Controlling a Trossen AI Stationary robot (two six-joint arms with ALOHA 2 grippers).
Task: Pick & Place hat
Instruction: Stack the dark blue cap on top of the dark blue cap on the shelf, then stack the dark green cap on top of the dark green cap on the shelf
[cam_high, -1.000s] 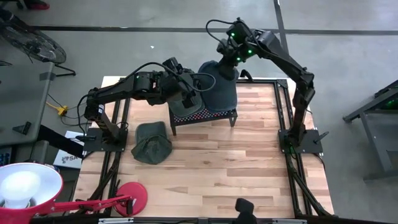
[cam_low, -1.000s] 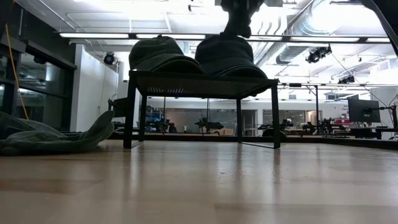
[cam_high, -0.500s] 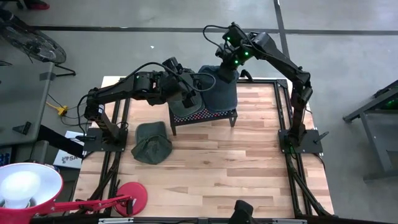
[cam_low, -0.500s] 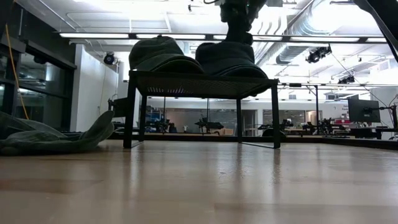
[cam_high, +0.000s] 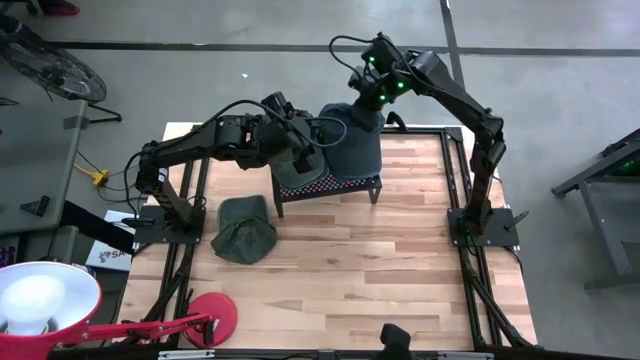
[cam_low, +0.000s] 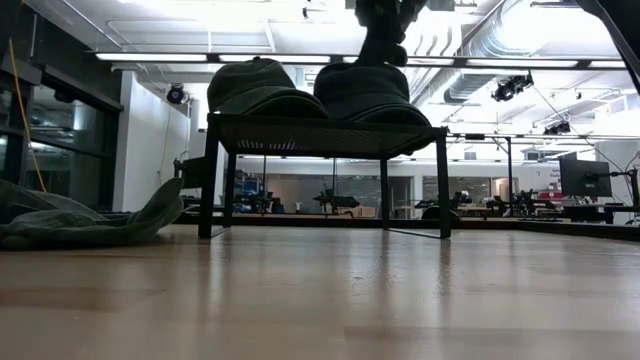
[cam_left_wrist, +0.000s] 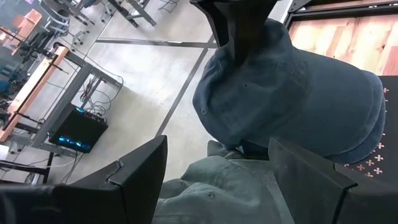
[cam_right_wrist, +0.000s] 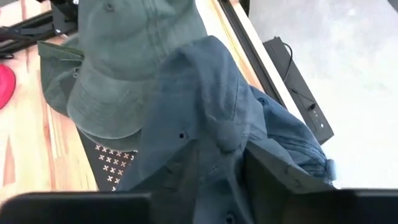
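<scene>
**Two hats on the stand, one on the table**

Fingers of the right gripper (cam_high: 362, 100), upper centre of the high view, are opening to let go of the crown of the blue hat (cam_high: 355, 142) on the black stand (cam_high: 330, 187). I see the left gripper (cam_high: 305, 158) spread wide, released, over the green hat (cam_left_wrist: 217, 193) beside it. Another green hat (cam_high: 243, 229) lies on the wooden table (cam_high: 350, 280), lower left of the stand.

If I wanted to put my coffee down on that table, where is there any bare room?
The widest bare wood is the near half of the table, in front of the small black stand and right of the green hat lying flat. The stand is crowded: a green hat and a blue hat fill it, with the left gripper and right gripper over them.
</scene>
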